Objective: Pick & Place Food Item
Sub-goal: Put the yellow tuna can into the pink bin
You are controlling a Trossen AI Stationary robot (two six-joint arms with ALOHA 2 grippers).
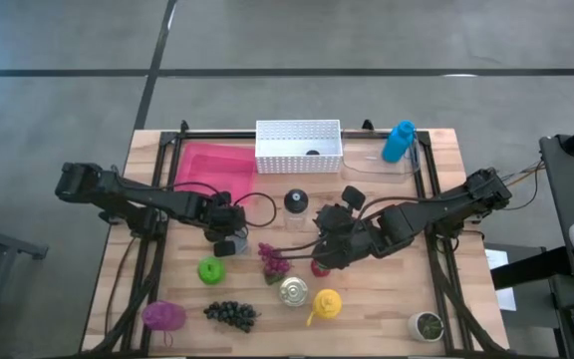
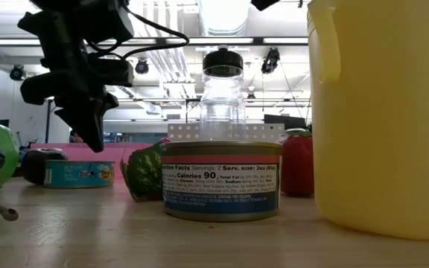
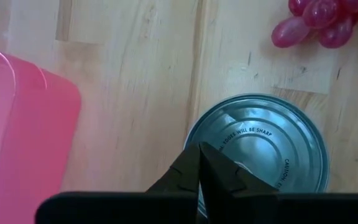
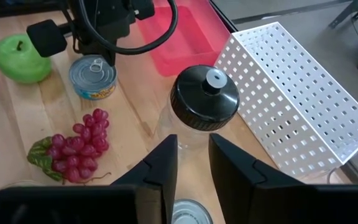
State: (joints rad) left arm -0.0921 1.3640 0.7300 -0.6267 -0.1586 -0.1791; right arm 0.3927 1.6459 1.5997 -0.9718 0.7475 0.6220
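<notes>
The left gripper (image 3: 201, 163) is hovering with fingers pressed together directly over the small tuna can (image 3: 260, 149), just beside the pink tray (image 1: 205, 165). The right gripper (image 4: 192, 155), fingers slightly parted around nothing, is hanging farther from the tray, near the clear bottle (image 4: 201, 102).

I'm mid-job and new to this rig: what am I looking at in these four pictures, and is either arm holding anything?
Two dark robot arms work over a wooden table. One picture looks straight down, one looks level across the tabletop, and two come from cameras on the arms' wrists. The left gripper hangs shut just above a small flat can, beside the pink tray, holding nothing. The right gripper, its fingers slightly apart, is near the clear bottle with the black cap and holds nothing that I can see. Also on the table: a white basket, green apple, red grapes, dark grapes, another can and a yellow jug.
</notes>
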